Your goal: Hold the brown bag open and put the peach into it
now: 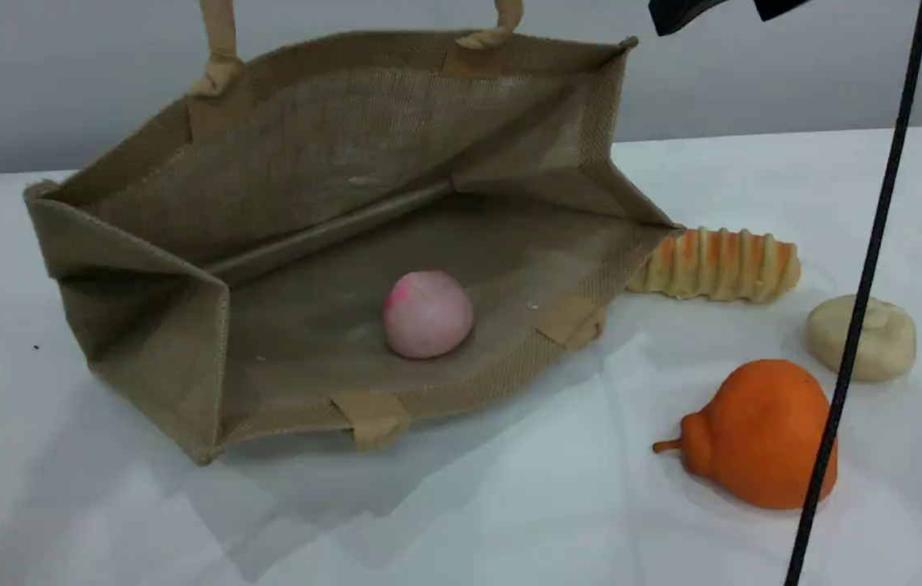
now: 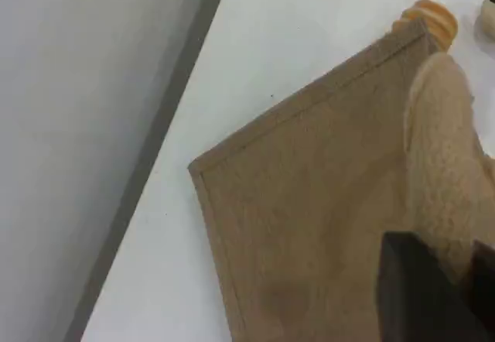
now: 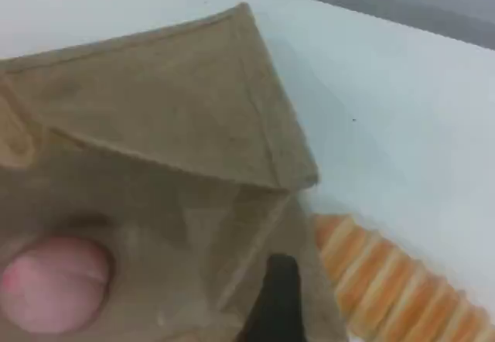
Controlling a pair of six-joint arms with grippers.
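The brown bag (image 1: 330, 171) lies on its side on the white table, its mouth gaping toward the camera. Its upper wall is lifted by the beige handle (image 1: 220, 49), which runs off the top edge of the scene view. Inside, on the lower wall, rests the pale-pink peach (image 1: 426, 314), also seen as the peach (image 3: 54, 284) in the right wrist view. In the left wrist view my left gripper (image 2: 456, 276) is shut on that handle (image 2: 441, 164) above the bag (image 2: 309, 226). My right gripper (image 1: 723, 10) hangs open and empty above the bag's right corner; its dark fingertip (image 3: 278, 299) shows over the bag (image 3: 178, 110).
A ridged orange-and-cream bread (image 1: 717, 264) lies against the bag's right edge. A cream bun (image 1: 876, 338) and an orange pear-shaped fruit (image 1: 762, 435) sit to the front right. A black cable (image 1: 859, 309) slants down across them.
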